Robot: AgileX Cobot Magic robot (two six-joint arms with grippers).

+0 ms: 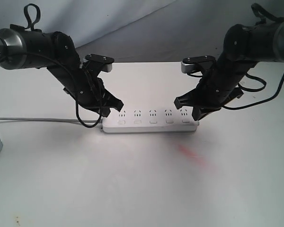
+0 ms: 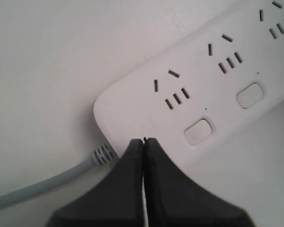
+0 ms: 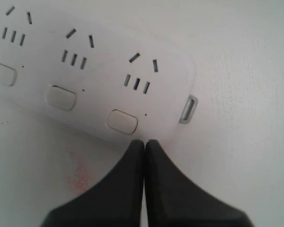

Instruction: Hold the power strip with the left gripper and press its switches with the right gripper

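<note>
The power strip (image 1: 150, 122) is laid flat on the table (image 1: 132, 189) and isn't gripped by anything, so it could easily get shoved sideways once a switch (image 3: 122, 121) is pressed. Long white bar, five sockets (image 2: 173, 90), grey cord (image 2: 38, 187). Left gripper (image 2: 143, 142) is clenched empty at the cord end, right gripper (image 3: 144, 144) likewise by the last switch.

Exterior high; wrists close; all share power strip (image 1: 150, 126).

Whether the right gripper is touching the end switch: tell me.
Apart. The right wrist view shows the shut right gripper pointing just beside the end switch, with bare power strip casing between them.
</note>
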